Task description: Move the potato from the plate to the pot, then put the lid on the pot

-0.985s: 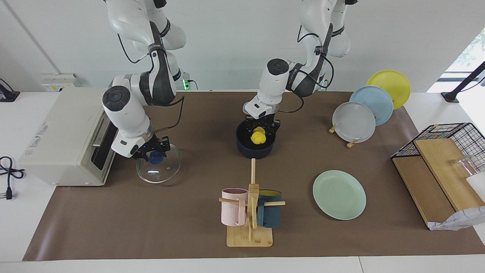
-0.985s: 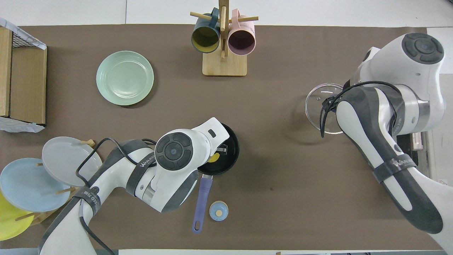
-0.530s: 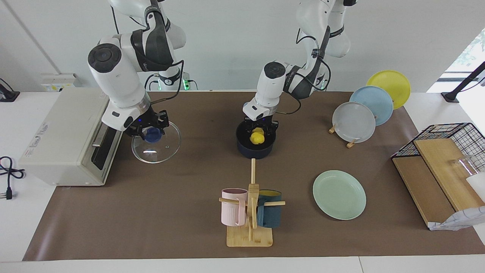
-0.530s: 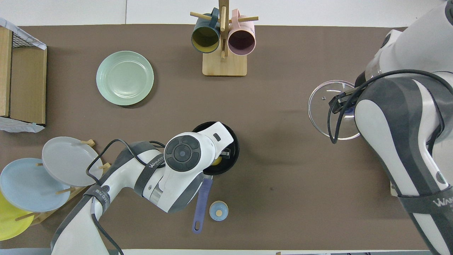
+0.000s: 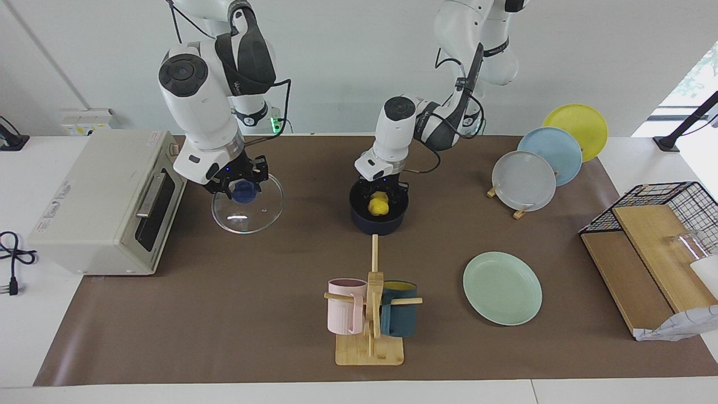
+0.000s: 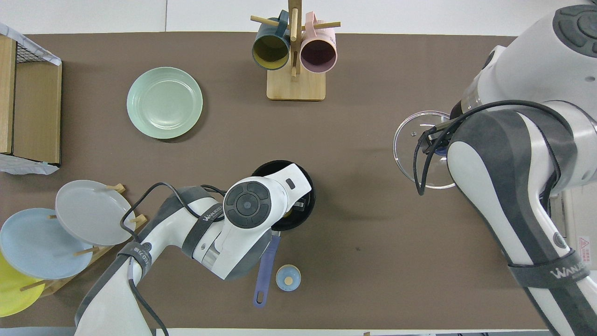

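Note:
The yellow potato (image 5: 378, 205) lies inside the dark navy pot (image 5: 377, 223), whose blue handle (image 6: 265, 263) points toward the robots. My left gripper (image 5: 381, 193) hangs just over the pot's mouth, closed on the potato, with its fingers gripping its sides. My right gripper (image 5: 243, 191) is shut on the blue knob of the clear glass lid (image 5: 249, 213) and holds it tilted above the mat, beside the toaster oven. The lid's rim shows in the overhead view (image 6: 410, 156). The mint-green plate (image 5: 502, 288) lies bare, farther from the robots than the pot.
A white toaster oven (image 5: 95, 196) stands at the right arm's end. A wooden mug rack (image 5: 370, 314) with two mugs stands farther out than the pot. A rack of upright plates (image 5: 538, 163) and a wire basket (image 5: 667, 207) are at the left arm's end. A small bell (image 6: 288, 277) sits by the pot handle.
My right gripper has lifted the lid off the mat and carried it toward the pot. My left gripper has come down a little; the potato stays in the pot.

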You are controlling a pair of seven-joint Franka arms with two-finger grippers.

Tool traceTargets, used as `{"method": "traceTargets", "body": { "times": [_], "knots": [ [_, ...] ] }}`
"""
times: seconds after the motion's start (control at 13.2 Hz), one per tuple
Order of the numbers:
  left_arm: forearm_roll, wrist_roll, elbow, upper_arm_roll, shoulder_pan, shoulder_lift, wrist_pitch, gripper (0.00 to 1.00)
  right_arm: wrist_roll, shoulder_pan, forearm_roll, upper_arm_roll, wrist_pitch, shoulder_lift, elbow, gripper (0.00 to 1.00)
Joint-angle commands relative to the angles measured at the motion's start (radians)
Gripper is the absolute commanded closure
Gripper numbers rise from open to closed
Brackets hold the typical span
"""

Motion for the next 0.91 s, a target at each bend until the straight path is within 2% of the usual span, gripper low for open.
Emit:
{"method": "traceTargets", "body": {
  "times": [0.0, 0.08, 0.3, 0.45, 0.53, 0.68, 0.83],
  "knots": [
    [0.017, 0.014, -0.005, 0.016, -0.008, -0.021, 0.008, 0.0, 0.016, 0.005, 0.004, 0.009, 0.015, -0.014, -0.009, 1.0],
    [0.017, 0.017, 0.007, 0.021, -0.005, -0.037, -0.021, 0.0, 0.016, 0.013, 0.004, 0.007, 0.012, -0.014, -0.012, 1.0],
    [0.014, 0.026, 0.129, 0.021, 0.059, -0.09, -0.24, 0.0, 0.016, 0.016, 0.004, 0.009, 0.02, -0.014, -0.012, 1.0],
    [0.008, 0.072, 0.228, 0.019, 0.149, -0.139, -0.396, 0.0, 0.032, 0.04, 0.007, 0.01, 0.04, -0.011, -0.009, 1.0],
    [0.007, 0.098, 0.263, 0.019, 0.201, -0.17, -0.448, 0.0, 0.089, 0.069, 0.009, 0.019, 0.085, -0.005, -0.009, 1.0],
    [-0.01, 0.156, 0.358, 0.024, 0.326, -0.202, -0.553, 0.0, 0.318, 0.215, 0.006, 0.032, 0.133, 0.029, 0.013, 1.0],
    [-0.013, 0.277, 0.464, 0.03, 0.453, -0.193, -0.677, 0.0, 0.46, 0.296, 0.004, 0.035, 0.176, 0.115, 0.088, 1.0]
  ]
}}
